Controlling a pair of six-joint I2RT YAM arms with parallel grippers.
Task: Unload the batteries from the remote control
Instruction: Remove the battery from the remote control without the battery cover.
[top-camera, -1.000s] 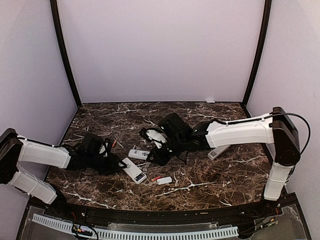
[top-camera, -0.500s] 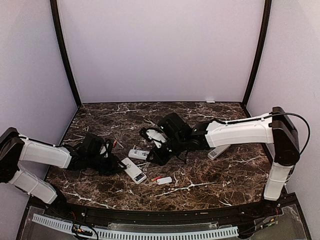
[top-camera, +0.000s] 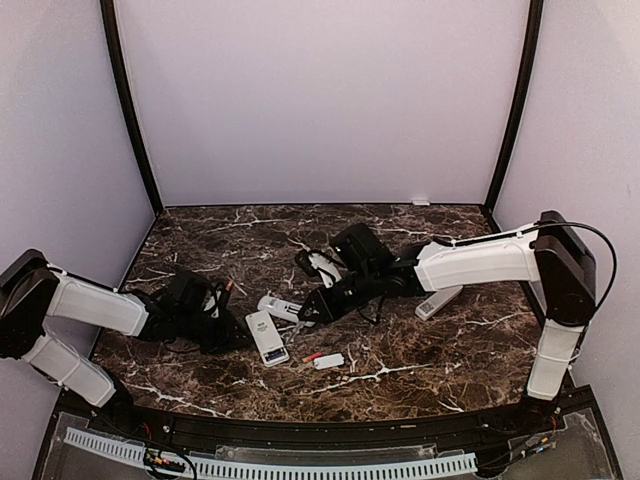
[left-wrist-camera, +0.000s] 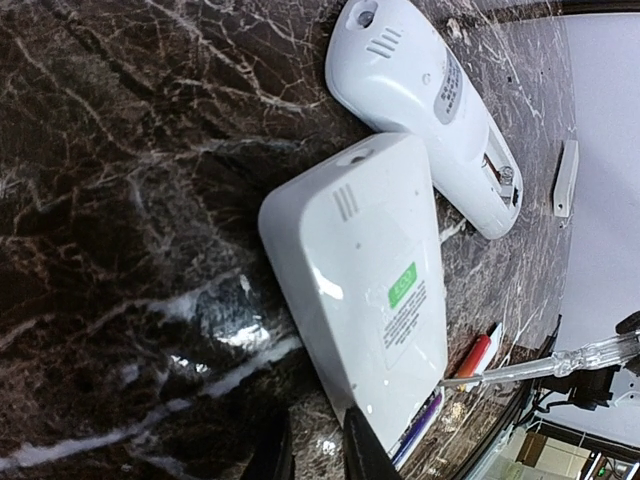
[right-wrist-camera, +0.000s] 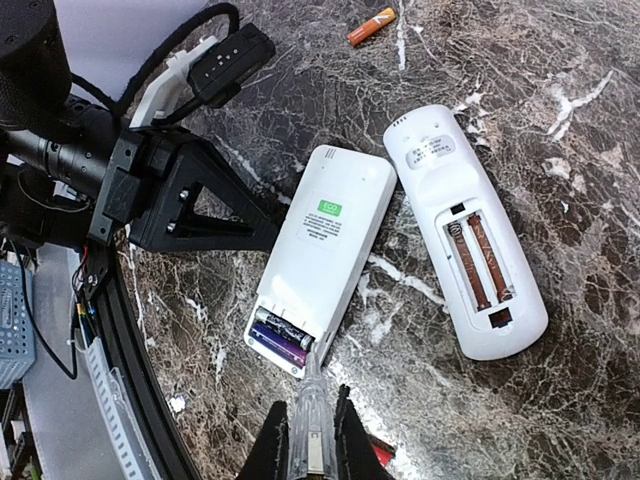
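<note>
We are aiming a clear stick (right-wrist-camera: 312, 395), clamped in the right gripper (right-wrist-camera: 305, 445), at the batteries (right-wrist-camera: 282, 340) in the open bay of the remote (right-wrist-camera: 322, 245), the left gripper (left-wrist-camera: 316, 452) pinched narrow beside it: a slipping tip could skid it

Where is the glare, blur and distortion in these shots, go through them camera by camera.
Top external: even light, black corner posts bow from lens distortion. Left wrist: glare patch on the marble table, soft sheen on the nearer remote; left tool blurred at the frame edge. Right wrist: remotes sharp, right tool and its clear pick out of focus.
</note>
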